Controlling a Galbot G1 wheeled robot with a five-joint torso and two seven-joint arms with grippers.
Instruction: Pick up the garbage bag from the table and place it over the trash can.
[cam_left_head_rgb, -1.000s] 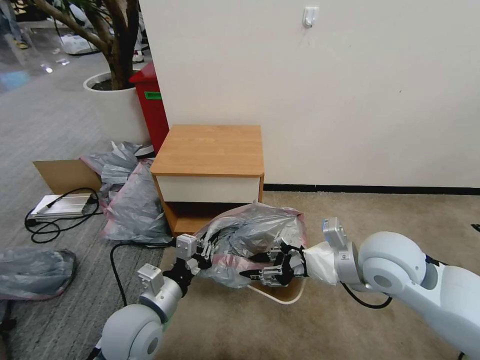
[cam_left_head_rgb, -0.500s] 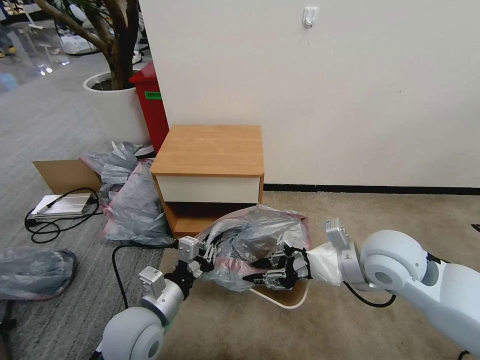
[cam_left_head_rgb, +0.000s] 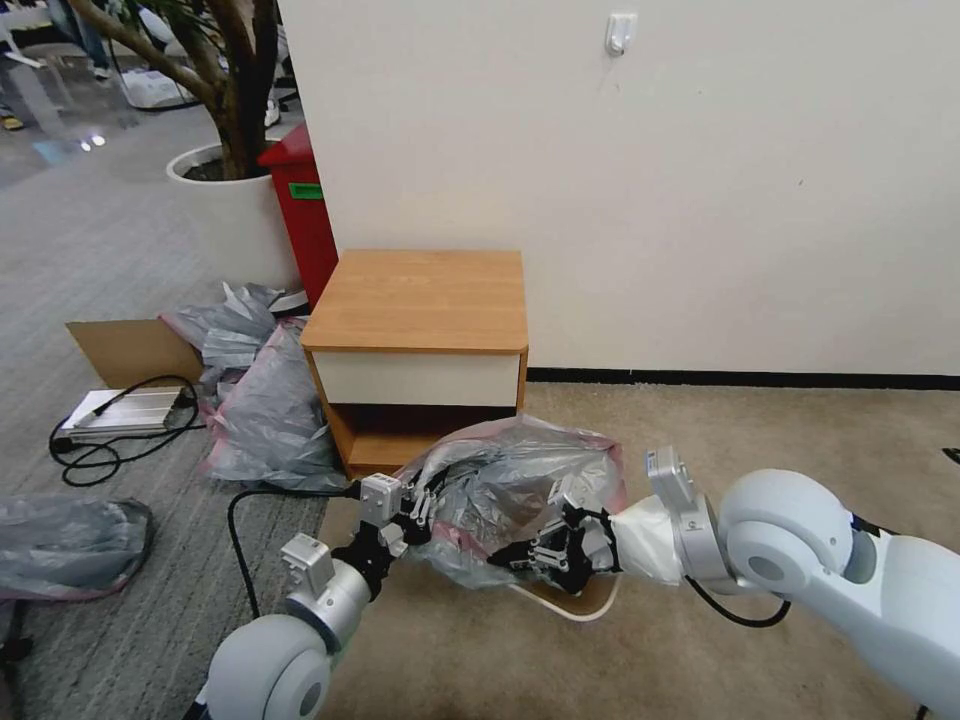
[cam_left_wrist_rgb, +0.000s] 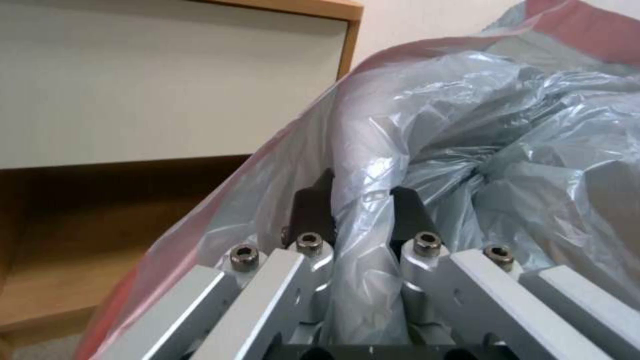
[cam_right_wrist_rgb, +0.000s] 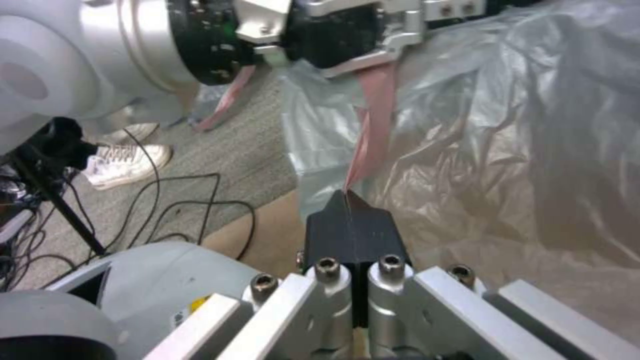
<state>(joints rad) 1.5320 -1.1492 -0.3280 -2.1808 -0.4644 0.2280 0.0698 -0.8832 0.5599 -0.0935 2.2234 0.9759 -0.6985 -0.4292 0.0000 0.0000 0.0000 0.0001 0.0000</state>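
The garbage bag (cam_left_head_rgb: 515, 480), translucent grey with a pink-red band, hangs crumpled between both grippers just in front of the table (cam_left_head_rgb: 420, 300). My left gripper (cam_left_head_rgb: 422, 505) is shut on a fold at the bag's left side; the plastic is pinched between its black fingers (cam_left_wrist_rgb: 313, 210). My right gripper (cam_left_head_rgb: 522, 555) holds the bag's lower right edge, with its fingertips (cam_right_wrist_rgb: 350, 225) pressed together on the pink band (cam_right_wrist_rgb: 373, 125). The trash can (cam_left_head_rgb: 578, 598) sits under the bag. A curved piece of its beige rim peeks out below the plastic. The tabletop is bare.
Dark grey sacks (cam_left_head_rgb: 265, 400) lie left of the table, with another (cam_left_head_rgb: 70, 545) at far left. Cardboard (cam_left_head_rgb: 130, 345), a flat white unit (cam_left_head_rgb: 120, 410) with cables, a red bin (cam_left_head_rgb: 300, 210) and a white planter (cam_left_head_rgb: 225, 215) crowd the left. Open carpet (cam_left_head_rgb: 780, 430) lies to the right.
The bag has sunk a little and spread rightward. Both grippers shifted slightly; the left kept its hold, and the right has just closed.
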